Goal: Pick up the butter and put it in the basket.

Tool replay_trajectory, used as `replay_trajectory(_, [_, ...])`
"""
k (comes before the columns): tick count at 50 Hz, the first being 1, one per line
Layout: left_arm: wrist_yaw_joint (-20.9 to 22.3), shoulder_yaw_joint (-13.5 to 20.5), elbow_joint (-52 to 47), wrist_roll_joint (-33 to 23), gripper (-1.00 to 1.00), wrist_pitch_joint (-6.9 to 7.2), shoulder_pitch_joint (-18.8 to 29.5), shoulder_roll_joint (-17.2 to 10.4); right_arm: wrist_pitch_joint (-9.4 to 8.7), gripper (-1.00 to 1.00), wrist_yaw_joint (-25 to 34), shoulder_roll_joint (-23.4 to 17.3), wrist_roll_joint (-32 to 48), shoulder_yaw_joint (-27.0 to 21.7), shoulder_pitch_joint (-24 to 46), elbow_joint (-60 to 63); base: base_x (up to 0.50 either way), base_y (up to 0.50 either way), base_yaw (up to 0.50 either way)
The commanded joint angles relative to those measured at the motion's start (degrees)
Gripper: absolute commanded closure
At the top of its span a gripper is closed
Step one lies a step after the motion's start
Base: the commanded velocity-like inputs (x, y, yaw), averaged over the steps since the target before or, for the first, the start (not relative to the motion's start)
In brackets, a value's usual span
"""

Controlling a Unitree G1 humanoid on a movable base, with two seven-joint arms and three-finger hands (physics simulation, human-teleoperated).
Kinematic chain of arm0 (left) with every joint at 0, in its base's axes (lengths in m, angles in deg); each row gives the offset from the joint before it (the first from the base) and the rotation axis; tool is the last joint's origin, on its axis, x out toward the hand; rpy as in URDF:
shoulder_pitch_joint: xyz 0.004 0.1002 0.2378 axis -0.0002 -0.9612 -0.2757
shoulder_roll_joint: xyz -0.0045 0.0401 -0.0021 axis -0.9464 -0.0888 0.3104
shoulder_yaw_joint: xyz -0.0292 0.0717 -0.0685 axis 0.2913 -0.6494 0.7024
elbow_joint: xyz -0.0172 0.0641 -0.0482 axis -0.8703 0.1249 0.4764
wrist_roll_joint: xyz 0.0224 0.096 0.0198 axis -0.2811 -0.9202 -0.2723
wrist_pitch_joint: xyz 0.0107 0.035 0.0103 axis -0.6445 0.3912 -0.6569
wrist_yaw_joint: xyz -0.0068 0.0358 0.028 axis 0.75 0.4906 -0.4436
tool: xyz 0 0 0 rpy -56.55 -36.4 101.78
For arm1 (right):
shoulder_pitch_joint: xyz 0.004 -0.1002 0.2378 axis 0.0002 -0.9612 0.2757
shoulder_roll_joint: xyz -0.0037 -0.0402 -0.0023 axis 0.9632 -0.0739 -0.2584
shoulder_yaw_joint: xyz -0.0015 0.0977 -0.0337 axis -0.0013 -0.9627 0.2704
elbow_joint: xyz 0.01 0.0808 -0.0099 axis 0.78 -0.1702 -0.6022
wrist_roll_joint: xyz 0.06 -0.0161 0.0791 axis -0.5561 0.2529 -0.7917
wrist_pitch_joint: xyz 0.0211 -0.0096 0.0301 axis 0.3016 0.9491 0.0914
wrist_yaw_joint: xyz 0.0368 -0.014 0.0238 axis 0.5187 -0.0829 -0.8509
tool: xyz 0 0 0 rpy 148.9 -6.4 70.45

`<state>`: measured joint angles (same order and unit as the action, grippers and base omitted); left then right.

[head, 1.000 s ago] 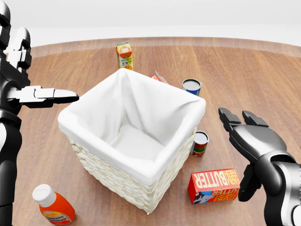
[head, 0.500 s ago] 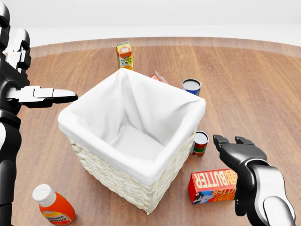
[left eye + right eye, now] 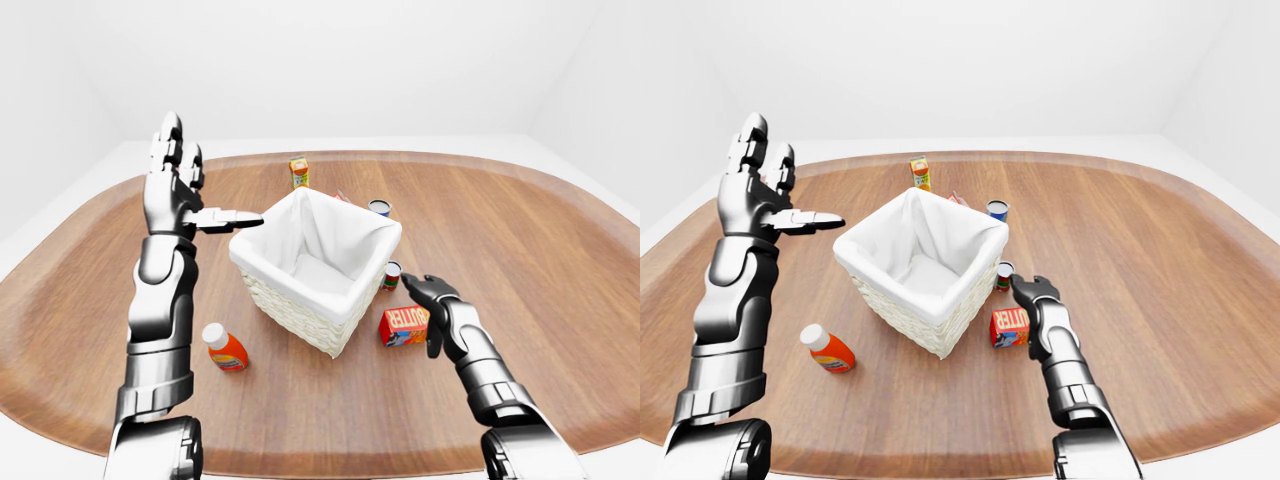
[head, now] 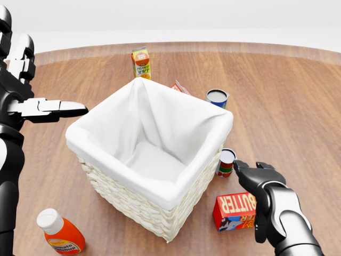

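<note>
The butter (image 4: 234, 211) is a red-orange box lying flat on the wooden table, just right of the basket's lower corner in the head view. My right hand (image 4: 254, 198) is open at the box's right end, two fingers (image 4: 246, 170) reaching over its top edge and the thumb hanging beside it; I cannot tell whether they touch it. The basket (image 4: 133, 205) is wicker with a white cloth liner and nothing inside. My left hand (image 4: 50, 108) is raised at the left, open, one finger pointing toward the basket, well above the table.
A tomato ketchup bottle (image 4: 61, 233) lies at the lower left. A small red-green can (image 4: 226, 162) stands between butter and basket. A blue can (image 4: 217, 97), an orange juice carton (image 4: 141, 62) and a partly hidden carton (image 4: 180, 87) stand above the basket. The straight-edged table (image 3: 560, 260) ends in a white rim.
My right hand has come down and to the left, from out at the right to the butter's right end. The left hand and the objects have stayed put.
</note>
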<state>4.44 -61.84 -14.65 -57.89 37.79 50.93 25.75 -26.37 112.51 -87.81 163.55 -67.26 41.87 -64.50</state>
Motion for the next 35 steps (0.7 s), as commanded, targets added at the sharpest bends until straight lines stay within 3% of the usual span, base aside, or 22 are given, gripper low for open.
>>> replay_trajectory(1, [0.09,-0.04,1.11,-0.02,-1.0,0.0,0.09,0.01,0.0,-1.0,-7.98,0.13,-3.78,1.77,6.19,-13.48,0.0,0.0,0.0])
replay_trajectory(12, [0.19,-0.09,2.11,-0.05,-1.0,0.0,0.23,0.0,0.0,-1.0,-19.58,0.65,-9.24,3.77,12.24,-28.77,0.0,0.0,0.0])
replay_trajectory(35, [0.43,-0.04,4.23,0.21,-1.0,0.0,0.93,-0.24,0.0,-1.0,-26.89,2.84,-11.67,6.39,15.38,-39.01,0.0,0.0,0.0])
